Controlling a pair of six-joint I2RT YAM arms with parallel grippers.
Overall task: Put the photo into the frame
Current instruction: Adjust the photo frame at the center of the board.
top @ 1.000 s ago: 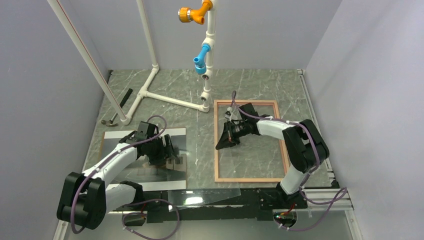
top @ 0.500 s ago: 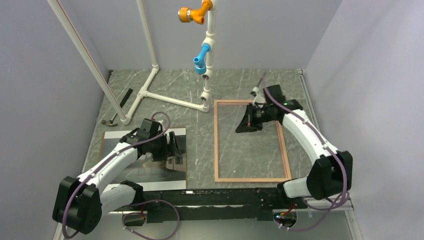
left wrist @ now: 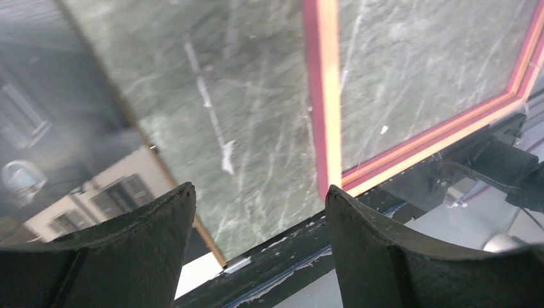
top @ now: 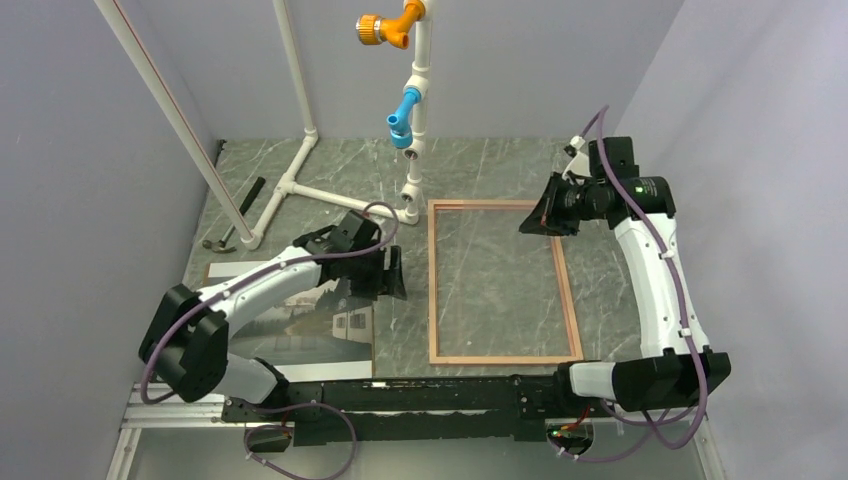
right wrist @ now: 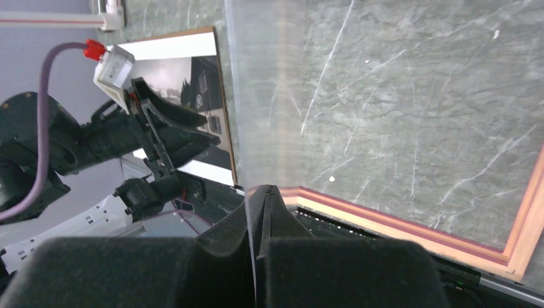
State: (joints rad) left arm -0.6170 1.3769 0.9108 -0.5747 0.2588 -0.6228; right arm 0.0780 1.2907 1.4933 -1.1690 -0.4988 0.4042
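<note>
The frame [top: 434, 290] lies flat right of centre, tan wood side up; its pink and tan rail also shows in the left wrist view [left wrist: 327, 96]. The photo [top: 300, 325], a white house with a white margin, lies flat at the left on a brown backing board [top: 208, 270]. My left gripper [top: 392, 275] is open and empty, low over bare table between photo and frame [left wrist: 256, 192]. My right gripper [top: 545, 210] is raised over the frame's far right corner. It is shut [right wrist: 263, 192] on the edge of a clear pane [right wrist: 266, 96], which hangs out from its tips.
A white pipe stand [top: 330, 190] with orange and blue fittings [top: 408, 100] stands at the back. A hammer [top: 232, 215] lies at the far left. A black rail [top: 450, 395] runs along the near edge. Grey walls close in both sides.
My right gripper rose from inside the frame and swung back to its far right corner, still shut on the pane. My left gripper moved right, off the photo and toward the frame.
</note>
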